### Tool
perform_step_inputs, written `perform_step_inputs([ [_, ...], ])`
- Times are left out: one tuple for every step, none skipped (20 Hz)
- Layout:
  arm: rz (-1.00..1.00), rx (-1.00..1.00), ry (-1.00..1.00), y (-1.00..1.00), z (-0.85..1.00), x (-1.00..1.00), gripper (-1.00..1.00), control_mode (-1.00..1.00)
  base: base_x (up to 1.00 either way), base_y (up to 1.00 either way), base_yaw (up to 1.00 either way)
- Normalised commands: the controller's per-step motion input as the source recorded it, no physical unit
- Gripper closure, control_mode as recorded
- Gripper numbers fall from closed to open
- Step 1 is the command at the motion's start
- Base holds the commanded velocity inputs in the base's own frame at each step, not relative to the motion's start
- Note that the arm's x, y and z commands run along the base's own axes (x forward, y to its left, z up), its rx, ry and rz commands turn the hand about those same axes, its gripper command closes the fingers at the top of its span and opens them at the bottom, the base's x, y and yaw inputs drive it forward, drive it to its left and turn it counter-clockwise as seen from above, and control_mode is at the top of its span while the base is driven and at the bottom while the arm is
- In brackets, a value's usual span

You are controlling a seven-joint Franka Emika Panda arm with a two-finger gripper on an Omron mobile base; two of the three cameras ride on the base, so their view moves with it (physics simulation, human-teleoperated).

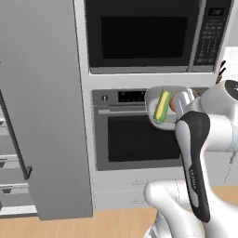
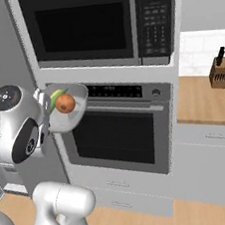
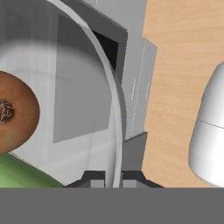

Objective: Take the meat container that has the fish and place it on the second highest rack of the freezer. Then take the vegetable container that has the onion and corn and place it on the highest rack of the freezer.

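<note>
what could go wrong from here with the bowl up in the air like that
1. The gripper pinches only the thin rim of the bowl, held aloft before the oven. It may pivot or slip.
2. The onion and corn lie loose inside; a tilt could roll them out.
3. The fridge door stands between bowl and shelves, so a swing left might clip it.
</note>
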Motion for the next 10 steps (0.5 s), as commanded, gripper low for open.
perform_step_inputs([
  [0.00, 0.00, 0.00, 0.00, 0.00, 0.00, 1.00, 1.00, 0.00, 1.00, 0.00],
  [0.00, 0.00, 0.00, 0.00, 0.00, 0.00, 1.00, 1.00, 0.00, 1.00, 0.00],
  [0.00, 0.00, 0.00, 0.00, 0.00, 0.00, 1.00, 1.00, 0.00, 0.99, 0.00],
  [0.00, 0.00, 0.00, 0.00, 0.00, 0.00, 1.00, 1.00, 0.01, 0.99, 0.00],
  [0.00, 0.00, 0.00, 0.00, 0.00, 0.00, 1.00, 1.00, 0.02, 0.99, 0.00],
  [0.00, 0.00, 0.00, 0.00, 0.00, 0.00, 1.00, 1.00, 0.01, 0.99, 0.00],
  [0.00, 0.00, 0.00, 0.00, 0.00, 0.00, 1.00, 1.00, 0.02, 0.96, 0.00],
  [0.00, 0.00, 0.00, 0.00, 0.00, 0.00, 1.00, 1.00, 0.06, 0.95, 0.00],
  [0.00, 0.00, 0.00, 0.00, 0.00, 0.00, 1.00, 1.00, 0.13, 0.87, 0.00],
  [0.00, 0.00, 0.00, 0.00, 0.00, 0.00, 1.00, 1.00, 0.15, 0.82, 0.00],
])
